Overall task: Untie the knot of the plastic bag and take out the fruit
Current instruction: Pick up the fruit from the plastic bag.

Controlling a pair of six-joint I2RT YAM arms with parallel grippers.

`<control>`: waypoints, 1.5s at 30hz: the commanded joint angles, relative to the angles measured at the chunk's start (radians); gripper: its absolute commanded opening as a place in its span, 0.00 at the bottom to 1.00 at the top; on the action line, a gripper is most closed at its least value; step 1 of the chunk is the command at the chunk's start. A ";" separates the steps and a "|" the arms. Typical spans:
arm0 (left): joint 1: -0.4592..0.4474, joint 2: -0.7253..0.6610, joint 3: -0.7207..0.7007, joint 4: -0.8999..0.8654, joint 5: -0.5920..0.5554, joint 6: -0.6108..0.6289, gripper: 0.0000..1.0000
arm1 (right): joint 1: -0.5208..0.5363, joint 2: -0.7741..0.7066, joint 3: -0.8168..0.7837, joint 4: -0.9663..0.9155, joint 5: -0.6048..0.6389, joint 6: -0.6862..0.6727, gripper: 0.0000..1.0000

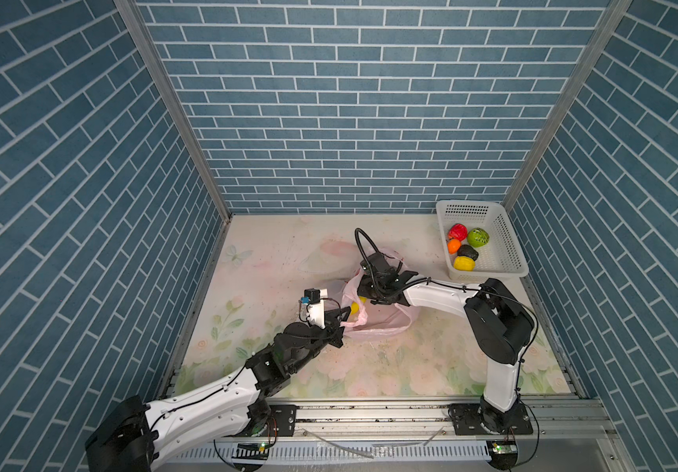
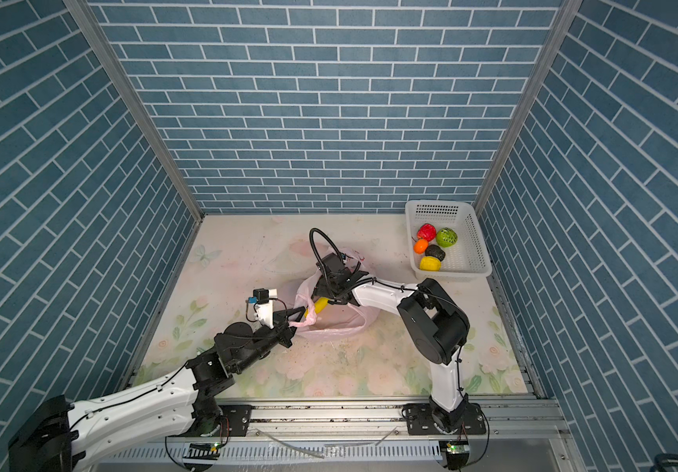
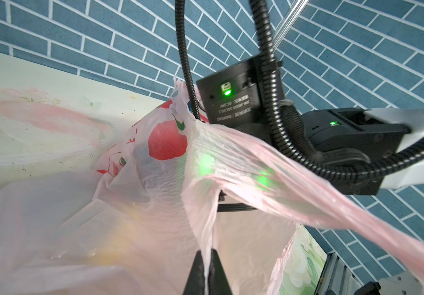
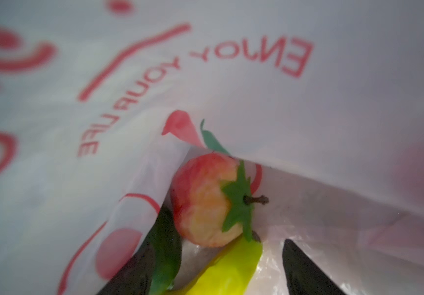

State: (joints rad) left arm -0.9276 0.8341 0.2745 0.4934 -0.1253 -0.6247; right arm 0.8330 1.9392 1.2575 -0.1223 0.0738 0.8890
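- Top views: a thin translucent pale pink plastic bag with red fruit prints lies crumpled mid-table on the floral tabletop, mouth open.
- The left gripper sits at the bag's near-left edge. In the left wrist view its black fingers are pinched together on a thin strip of the pink film, so it is clamped on the bag.
- The right gripper reaches into the bag's mouth. In both top views its tips are hidden by its own black wrist housing and the film.
- A glossy yellow fruit shows in the bag's mouth, partly covered.
- Right wrist view, inside the bag: the right gripper has its jaws wide apart, gripping nothing. One finger is blurred, partly behind a dark green piece; leaf or fruit, cannot tell.
- The yellow fruit lies between the jaws, cut off by the frame edge. A red-and-yellow toy apple with green leaf and brown stem lies just beyond it.
- Knot: cannot be made out in any view.
- A white perforated plastic basket in the far right corner, well apart from the bag, holds a red fruit, green fruit, orange fruit, dark brown fruit and another yellow one.
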 commanded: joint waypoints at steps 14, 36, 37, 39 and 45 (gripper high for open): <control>0.006 -0.048 -0.012 -0.017 0.047 -0.024 0.07 | -0.015 0.150 0.081 0.213 0.128 0.047 0.61; 0.008 0.043 0.000 0.083 -0.075 0.063 0.07 | 0.074 -0.277 -0.174 -0.004 -0.054 -0.070 0.36; 0.007 0.048 -0.001 0.094 -0.081 0.066 0.07 | 0.081 -0.294 -0.168 -0.033 -0.054 -0.079 0.36; 0.009 0.050 0.002 0.105 -0.100 0.072 0.07 | 0.096 -0.322 -0.153 -0.105 -0.045 -0.093 0.36; 0.008 0.020 0.005 0.104 -0.146 0.101 0.07 | 0.125 -0.404 -0.161 -0.272 -0.006 -0.130 0.36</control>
State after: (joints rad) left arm -0.9268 0.8703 0.2630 0.5663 -0.2333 -0.5556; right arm 0.9504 1.5826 1.1114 -0.2722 0.0402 0.8017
